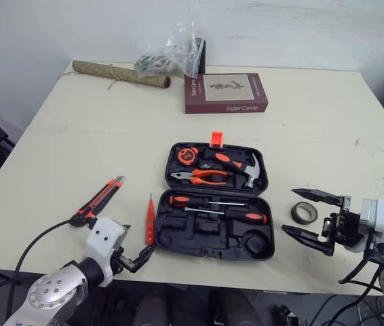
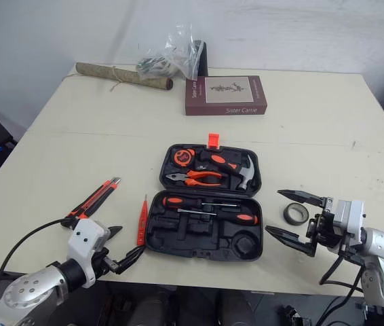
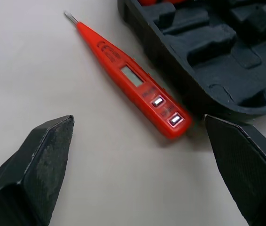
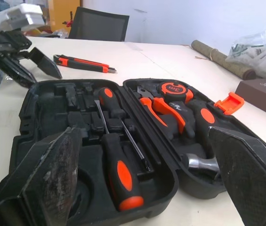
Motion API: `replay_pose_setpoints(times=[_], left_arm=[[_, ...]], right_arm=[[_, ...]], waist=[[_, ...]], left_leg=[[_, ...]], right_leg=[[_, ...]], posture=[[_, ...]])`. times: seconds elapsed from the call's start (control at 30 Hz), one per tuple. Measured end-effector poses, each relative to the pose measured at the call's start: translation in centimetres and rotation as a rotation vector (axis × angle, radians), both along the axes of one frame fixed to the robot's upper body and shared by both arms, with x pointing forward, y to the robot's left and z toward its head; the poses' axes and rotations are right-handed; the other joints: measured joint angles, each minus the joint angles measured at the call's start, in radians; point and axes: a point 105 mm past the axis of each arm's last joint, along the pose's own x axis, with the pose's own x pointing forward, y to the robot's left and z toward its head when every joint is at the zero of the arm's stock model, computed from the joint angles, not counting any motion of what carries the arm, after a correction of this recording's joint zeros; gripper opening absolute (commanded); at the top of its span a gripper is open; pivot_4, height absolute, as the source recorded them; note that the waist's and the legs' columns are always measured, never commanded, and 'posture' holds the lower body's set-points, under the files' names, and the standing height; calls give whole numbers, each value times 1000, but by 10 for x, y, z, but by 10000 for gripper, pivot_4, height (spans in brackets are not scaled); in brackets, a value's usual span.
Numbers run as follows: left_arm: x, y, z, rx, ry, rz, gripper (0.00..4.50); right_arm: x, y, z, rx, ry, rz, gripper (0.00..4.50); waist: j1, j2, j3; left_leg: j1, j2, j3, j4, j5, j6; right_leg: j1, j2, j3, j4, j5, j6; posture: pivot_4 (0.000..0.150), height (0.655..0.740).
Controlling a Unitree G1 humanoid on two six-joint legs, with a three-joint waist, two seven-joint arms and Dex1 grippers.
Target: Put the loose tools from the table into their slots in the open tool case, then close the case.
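Your tool case [image 1: 199, 239] lies open in the middle of the surface [image 1: 63, 156], with screwdrivers [image 1: 216, 202], pliers [image 1: 202, 176] and a hammer [image 1: 250, 174] seated in it. A red tester pen [image 1: 150, 219] lies just left of the case, a utility knife [image 1: 98, 201] farther left, and a tape roll [image 1: 303, 212] just right. Your left jaws gape wide and empty near the pen's butt end. Your right jaws are wide open too, holding nothing, beside the tape roll.

My left gripper [image 2: 125, 242] had a white boxy housing on a rounded silver-grey wrist, and black wedge fingers [image 3: 43, 160] with scuffed, grey-dusted pads. A black cable [image 1: 48, 232] looped off that arm. My right gripper [image 1: 288, 210] matched it: white block, black fingers, silver forearm.
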Motion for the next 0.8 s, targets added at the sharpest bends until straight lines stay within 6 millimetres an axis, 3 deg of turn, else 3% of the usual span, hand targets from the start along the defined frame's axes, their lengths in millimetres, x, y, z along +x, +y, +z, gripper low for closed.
replay_pose_setpoints(times=[0.4,0.8], left_arm=[[23,-6,0,28,-34,128,45000],[31,-5,0,60,8,154,45000]], right_arm=[[-1,5,-1,11,5,-2,44533],[-6,16,2,20,2,49,44533]], waist=[[20,0,0],[20,0,0]], left_leg=[[0,0,0,1,1,-2],[3,0,0,0,1,-2]], right_leg=[[1,0,0,0,0,0],[4,0,0,0,0,0]], posture=[[1500,7400],[1500,7400]])
